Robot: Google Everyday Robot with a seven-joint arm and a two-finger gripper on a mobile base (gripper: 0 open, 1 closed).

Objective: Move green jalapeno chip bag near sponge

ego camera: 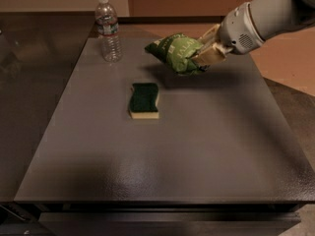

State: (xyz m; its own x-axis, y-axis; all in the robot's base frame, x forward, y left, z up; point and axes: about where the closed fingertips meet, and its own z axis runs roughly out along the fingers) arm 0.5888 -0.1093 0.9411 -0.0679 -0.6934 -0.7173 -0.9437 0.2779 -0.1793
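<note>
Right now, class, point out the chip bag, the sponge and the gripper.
green jalapeno chip bag (172, 52): camera view, middle of its crinkled front.
sponge (143, 97): camera view, dark green top.
gripper (201, 50): camera view, between its fingertips, clamped on the bag's right end.

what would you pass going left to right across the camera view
water bottle → sponge → green jalapeno chip bag → end effector, shut on the bag's right end, above the table's far side

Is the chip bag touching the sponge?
Apart. The camera view shows bare table between the bag and the sponge; the tool, shut on the bag, holds it at the far right.
</note>
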